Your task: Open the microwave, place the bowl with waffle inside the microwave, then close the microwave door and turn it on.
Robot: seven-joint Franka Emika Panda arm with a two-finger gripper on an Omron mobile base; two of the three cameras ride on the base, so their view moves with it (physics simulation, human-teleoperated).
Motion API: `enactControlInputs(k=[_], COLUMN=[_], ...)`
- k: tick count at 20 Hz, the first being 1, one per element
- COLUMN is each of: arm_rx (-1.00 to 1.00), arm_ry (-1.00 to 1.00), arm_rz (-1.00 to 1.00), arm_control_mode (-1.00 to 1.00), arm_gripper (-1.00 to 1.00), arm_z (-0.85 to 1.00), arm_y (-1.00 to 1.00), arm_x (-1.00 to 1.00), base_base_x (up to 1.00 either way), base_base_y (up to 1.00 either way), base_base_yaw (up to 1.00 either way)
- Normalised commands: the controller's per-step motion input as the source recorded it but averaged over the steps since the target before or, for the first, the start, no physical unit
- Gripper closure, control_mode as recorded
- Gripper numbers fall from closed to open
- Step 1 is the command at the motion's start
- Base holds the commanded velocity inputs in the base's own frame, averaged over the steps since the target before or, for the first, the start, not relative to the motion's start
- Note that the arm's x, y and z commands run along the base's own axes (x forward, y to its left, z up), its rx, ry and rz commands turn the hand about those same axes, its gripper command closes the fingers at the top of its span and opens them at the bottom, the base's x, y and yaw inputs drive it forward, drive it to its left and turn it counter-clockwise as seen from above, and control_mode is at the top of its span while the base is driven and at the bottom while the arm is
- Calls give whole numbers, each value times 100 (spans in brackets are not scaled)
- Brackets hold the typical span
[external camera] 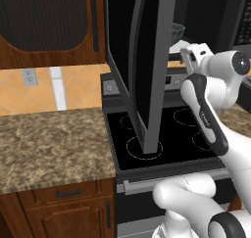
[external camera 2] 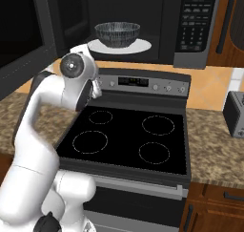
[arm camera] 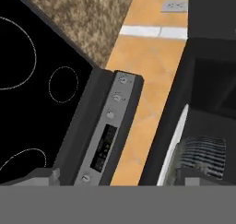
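Microwave (external camera 2: 193, 28) sits above the stove (external camera 2: 124, 135), cavity open. Microwave door (external camera: 147, 70) is swung out wide; in left base view it's seen nearly edge-on, hanging over the burners at centre, and in right base view it's the dark panel at 9-10 o'clock. Bowl (external camera 2: 117, 34) is inside the cavity, upright on the white turntable plate (external camera 2: 143, 46), at 12 o'clock in right base view; btn panel is at its 3 o'clock. Can't tell whether there's a waffle in it, the inside is too dark. In left base view the bowl rim peeks out just past the door edge at approx 1 o'clock. In hand view the bowl's ribbed wall is at 4-5 o'clock, w/ the plate's white edge beside it. Tool (arm camera: 123, 175) has its tips far apart at the bottom of hand view w/ nothing between them, so it's wide & not holding anything. It's apart from the bowl, in front of the cavity and above the stove's ctrl strip (arm camera: 108, 131). Arm wrist is at 2 o'clock in left base view, 10-11 o'clock in right base view. Granite counter (external camera: 49, 144) is on both sides of the stove. Toaster (external camera 2: 233, 114) at 3 o'clock on the right side. Wall outlet (external camera: 29, 77) at 10 o'clock, wooden cabinet (external camera: 44, 21) above it.
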Motion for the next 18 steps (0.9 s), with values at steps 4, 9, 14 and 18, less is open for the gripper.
enactControlInputs(k=[4,9,14,18], arm_rx=[-39,-32,-34,-32], arm_ry=[55,45,24,3], arm_rz=[0,0,-2,-1], arm_control_mode=[-100,-100,-100,-100], arm_gripper=[-100,-100,-100,-100], arm_z=[-64,-90,-64,-35], arm_y=[-3,-46,-32,0], arm_x=[-66,-28,0,10], base_base_x=[0,0,0,0], base_base_y=[0,0,0,0], base_base_yaw=[0,0,0,0])
